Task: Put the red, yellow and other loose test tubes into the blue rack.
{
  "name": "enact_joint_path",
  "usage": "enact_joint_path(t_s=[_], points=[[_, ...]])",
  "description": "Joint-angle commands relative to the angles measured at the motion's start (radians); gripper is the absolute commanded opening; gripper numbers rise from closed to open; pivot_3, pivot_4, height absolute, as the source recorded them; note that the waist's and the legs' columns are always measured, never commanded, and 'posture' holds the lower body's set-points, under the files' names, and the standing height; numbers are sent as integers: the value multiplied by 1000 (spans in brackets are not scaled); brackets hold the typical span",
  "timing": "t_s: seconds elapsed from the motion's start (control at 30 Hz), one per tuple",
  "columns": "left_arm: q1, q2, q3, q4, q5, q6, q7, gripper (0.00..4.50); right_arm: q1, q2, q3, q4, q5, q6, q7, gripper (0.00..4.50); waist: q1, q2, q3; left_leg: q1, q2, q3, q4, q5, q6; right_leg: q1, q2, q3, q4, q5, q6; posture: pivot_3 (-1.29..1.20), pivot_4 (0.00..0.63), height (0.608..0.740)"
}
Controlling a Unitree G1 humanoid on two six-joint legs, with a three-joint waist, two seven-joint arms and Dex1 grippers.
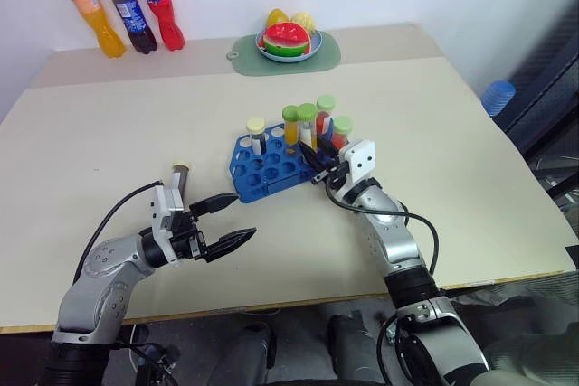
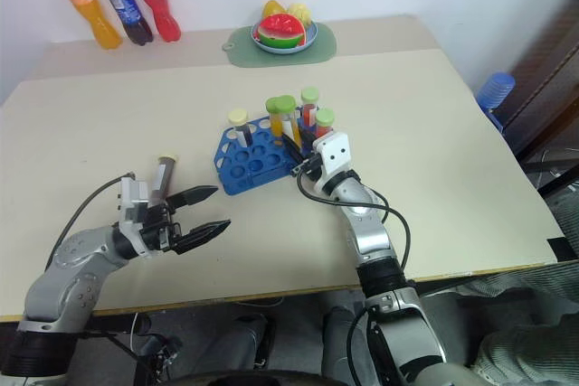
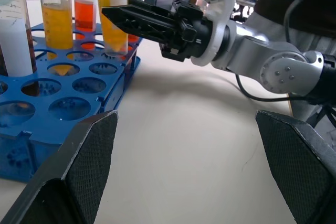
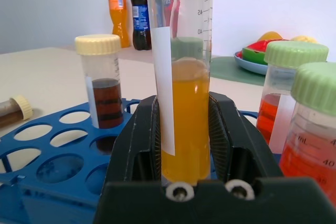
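Right gripper [image 1: 316,167] clamped on upright yellow-orange green-capped clear plastic tube [image 4: 181,98], over bright blue holed rack's [image 1: 262,172] right edge. Brown cream-capped tube [image 1: 180,174] lies flat just beyond wide-open, empty left gripper [image 1: 237,220]; left arm nearer.

Right gripper [image 2: 301,148] seen at blue rack [image 2: 244,164] edge — apparently closed on a yellow tube [image 2: 288,124]; left gripper [image 2: 210,212] held open — apart.

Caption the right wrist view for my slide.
Right pincer clamps a yellow-orange tube above the blue rack.
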Motion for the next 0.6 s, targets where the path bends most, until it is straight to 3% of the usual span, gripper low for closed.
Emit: enact_joint_path(t_s=[0.03,0.6], points=[[5,7,24,-39,-13,-10,5,4332,10,6,14,4,-15,12,1,770,0,0,0,0,0,0,0,0,0,0,0,0,0,0,0,0,150,740],[16,8,26,-56,-16,-8,18,4332,-50,23,8,120,-10,-30,28,770,-3,0,0,0,0,0,0,0,0,0,0,0,0,0,0,0,150,740]])
